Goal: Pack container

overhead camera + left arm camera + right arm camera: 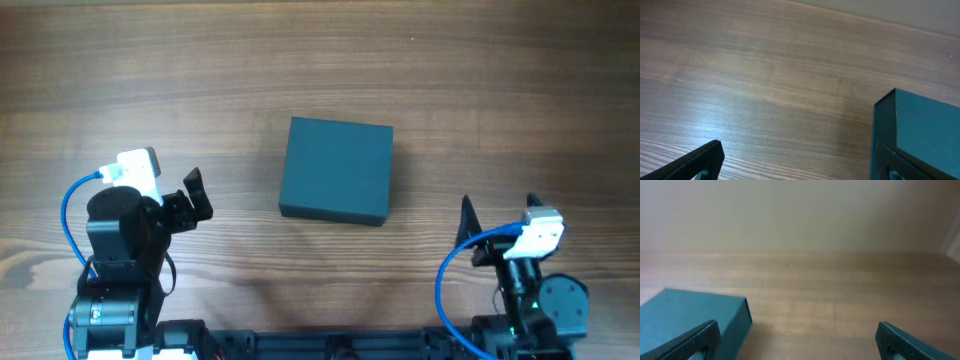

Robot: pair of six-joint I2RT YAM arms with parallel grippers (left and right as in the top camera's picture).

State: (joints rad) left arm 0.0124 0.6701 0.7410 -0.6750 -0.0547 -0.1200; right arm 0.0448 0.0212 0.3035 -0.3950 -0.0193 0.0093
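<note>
Left of the container [337,170]: my left pincer [198,196] hangs over the wooden table [150,70], well apart from the container's left side and slightly nearer my base than its middle. Jaws wide apart, nothing between them. The left wrist view agrees. One dark fingertip [697,161] shows at lower left over bare wood. The other shows at lower right, in front of the container's near vertical edge, but the overhead view shows a clear gap between them. A white camera block [138,168] sits on that wrist, on the side away from the container.

Centre: the container stands alone on the table, about midway between my two arms. It is a matte dark teal-grey rectangular box, turned a few degrees off square with the table edge. Its top face is flat and closed over. I cannot make out the lid seam or hinge from any view. Nothing rests on it or touches it.

Right of the container: my right pincer [499,212] is well apart from the container's right side, level with the half nearer my base, and not touching it. Jaws spread wide, empty. In the right wrist view both fingertips [692,341] sit at the bottom corners with bare wood between them. The container lies at far left, partly behind the left fingertip. A plain beige wall [800,210] stands beyond it.
</note>
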